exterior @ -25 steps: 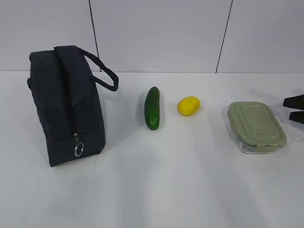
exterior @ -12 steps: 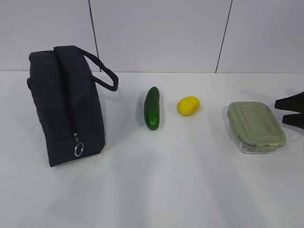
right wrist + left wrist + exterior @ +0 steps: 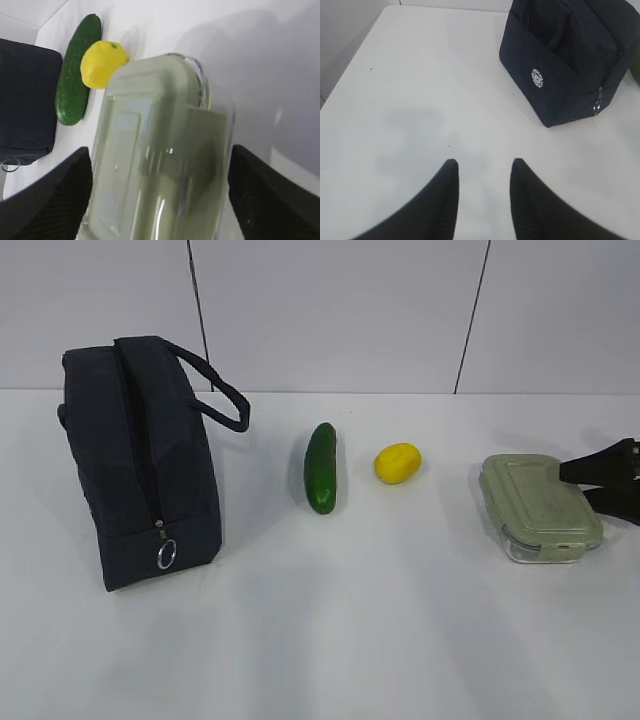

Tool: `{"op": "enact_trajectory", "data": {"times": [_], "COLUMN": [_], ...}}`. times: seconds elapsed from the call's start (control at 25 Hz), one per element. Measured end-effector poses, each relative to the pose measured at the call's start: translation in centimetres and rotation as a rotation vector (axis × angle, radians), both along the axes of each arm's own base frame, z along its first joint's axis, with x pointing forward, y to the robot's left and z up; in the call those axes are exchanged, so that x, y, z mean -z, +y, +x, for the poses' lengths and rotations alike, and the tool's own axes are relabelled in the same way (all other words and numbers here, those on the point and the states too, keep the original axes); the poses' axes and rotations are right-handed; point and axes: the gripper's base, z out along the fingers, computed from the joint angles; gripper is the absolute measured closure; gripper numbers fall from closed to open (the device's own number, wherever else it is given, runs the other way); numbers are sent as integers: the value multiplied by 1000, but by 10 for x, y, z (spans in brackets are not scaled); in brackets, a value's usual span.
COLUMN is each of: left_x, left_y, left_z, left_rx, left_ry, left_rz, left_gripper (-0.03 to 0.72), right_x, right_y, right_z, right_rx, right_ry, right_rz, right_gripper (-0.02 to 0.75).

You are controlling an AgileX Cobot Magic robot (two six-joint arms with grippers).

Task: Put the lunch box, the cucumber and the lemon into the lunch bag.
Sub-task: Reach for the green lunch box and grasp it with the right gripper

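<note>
So the right gripper [image 3: 160, 195] is spread wide with both fingers at the right edge of the lunch box [image 3: 540, 507], not clamped on it yet as far as I can see. The box sits flat on the worktop [image 3: 400, 640] at the far right, with the lemon [image 3: 397, 462] and cucumber [image 3: 321, 467] lined up to its left, and the lunch bag [image 3: 140, 460] standing well apart at the far left. The left gripper [image 3: 482, 170] hangs over bare worktop near the bag, fingers partly apart, holding nothing. Main worry imo: that box is glass with a smooth lid and rounded corners, so if the fingers close too high or off-centre it could twist or slip out mid-carry. Also the bag looks unzipped, its ring pull [image 3: 166, 554] hanging low on the front, so things can go in already. It's also a long trip across, right past the lemon, which could get knocked rolling.
</note>
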Motion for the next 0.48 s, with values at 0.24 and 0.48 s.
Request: {"op": "enact_trajectory", "data": {"times": [0.24,0.48], "left_x": [0,0], "left_y": [0,0], "left_z": [0,0], "left_rx": [0,0], "left_ry": [0,0], "left_rz": [0,0], "left_gripper": [448,448], "right_x": [12,19], "right_y": [0,0], "right_z": [-1,0], "right_rx": [-4,7], "right_ry": [26,39], "right_rz": [11,29], "right_gripper": [84,86]}}
